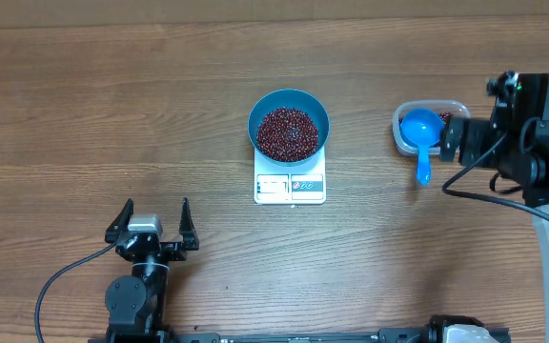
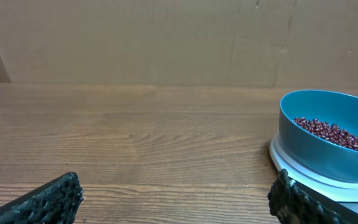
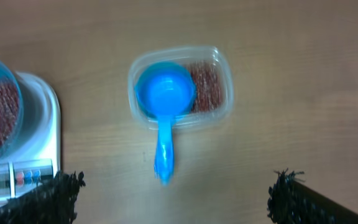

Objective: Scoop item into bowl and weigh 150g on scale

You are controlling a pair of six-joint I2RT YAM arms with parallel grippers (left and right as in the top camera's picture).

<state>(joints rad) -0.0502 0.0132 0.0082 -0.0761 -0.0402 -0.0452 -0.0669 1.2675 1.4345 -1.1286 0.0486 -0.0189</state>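
While the left claw (image 1: 155,210) hangs well above the near left part of the wooden surface (image 1: 84,105), its two fingers stand spread wide with nothing between them, well apart from every other thing. Its own wrist view looks out along the bare wood, the dark textured fingertips (image 2: 48,202) at the bottom corners, with the bowl at the right edge.

Further right, at the middle of the surface, the white scale (image 1: 290,188) lies flat, its display strip and buttons along the near edge. The round blue bowl (image 1: 323,112) stands on the scale's platform and covers most of it. Dark red-brown beans (image 1: 287,131) lie in its bottom in a loose layer well below the rim. The display is too small to read.

Right of the scale and apart from it, a clear plastic tub (image 1: 457,107) rests on the surface. A small blue scoop (image 1: 420,128) lies with its cup inside the tub's left half and its handle reaching out over the near rim. In the right wrist view, more beans show in the tub's right half.

The right claw (image 1: 452,136) is released too, fingers wide apart and holding nothing. It hovers above the tub's right side, and its wrist camera shows tub and scoop between the two fingertips, clear of both.
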